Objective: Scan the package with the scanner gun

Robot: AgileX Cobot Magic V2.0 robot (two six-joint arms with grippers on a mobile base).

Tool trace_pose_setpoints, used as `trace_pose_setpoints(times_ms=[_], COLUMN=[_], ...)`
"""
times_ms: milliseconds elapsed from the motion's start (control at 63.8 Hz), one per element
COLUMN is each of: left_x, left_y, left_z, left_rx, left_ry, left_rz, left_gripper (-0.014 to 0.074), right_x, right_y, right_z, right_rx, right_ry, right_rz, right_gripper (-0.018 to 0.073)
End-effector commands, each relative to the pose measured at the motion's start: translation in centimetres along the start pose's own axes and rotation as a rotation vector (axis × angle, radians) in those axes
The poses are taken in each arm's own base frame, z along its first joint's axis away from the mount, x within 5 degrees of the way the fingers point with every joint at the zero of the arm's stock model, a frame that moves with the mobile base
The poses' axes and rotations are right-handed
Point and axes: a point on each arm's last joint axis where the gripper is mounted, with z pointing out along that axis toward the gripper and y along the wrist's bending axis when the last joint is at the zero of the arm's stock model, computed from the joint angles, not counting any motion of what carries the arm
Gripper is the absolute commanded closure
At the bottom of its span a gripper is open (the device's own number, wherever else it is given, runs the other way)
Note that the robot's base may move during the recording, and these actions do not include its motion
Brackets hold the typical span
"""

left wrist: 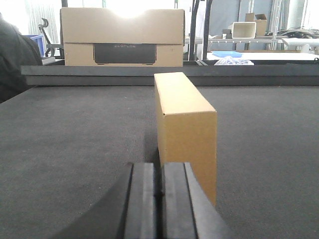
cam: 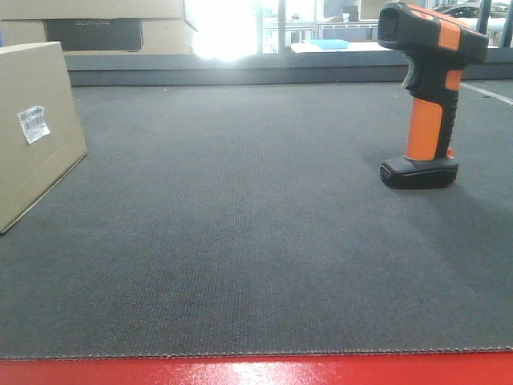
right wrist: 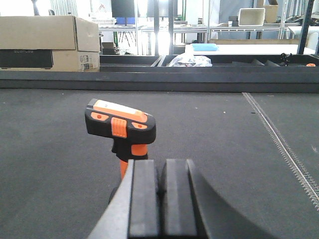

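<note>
A brown cardboard package stands on edge at the left of the dark mat, with a white barcode label on its face. In the left wrist view the package stands just ahead of my left gripper, which is shut and empty. An orange and black scanner gun stands upright on its base at the right. In the right wrist view the scanner gun is just ahead and a little left of my right gripper, which is shut and empty. Neither gripper shows in the front view.
A dark raised rail bounds the mat at the back. A large cardboard box stands behind it. A red strip runs along the mat's near edge. A stitched seam runs along the mat's right side.
</note>
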Motion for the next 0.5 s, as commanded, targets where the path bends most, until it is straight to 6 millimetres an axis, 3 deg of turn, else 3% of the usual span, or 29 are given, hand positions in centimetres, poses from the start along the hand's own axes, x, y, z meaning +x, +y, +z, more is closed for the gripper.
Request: trace_pose_setpoints(times_ms=[0,267,486], left_x=[-0.3,-0.3,-0.3], left_y=[0.0,0.0,0.0], left_z=[-0.1,-0.1,-0.1], left_rx=[0.005,0.005,0.005], left_ry=[-0.027,-0.027,-0.027], left_rz=[-0.012,-0.012,-0.012], left_gripper=[0.0707,0.0707,0.0707], right_x=[-0.1,0.8,4.7], right_y=[0.0,-0.1,-0.5], right_z=[-0.1,0.2,0.2], right_rx=[0.005,0.011,0.016], right_ry=[-0.017,0.002,-0.011], right_rz=[-0.006,-0.023,-0.009], right_gripper=[0.0713,0.0713,0.0713])
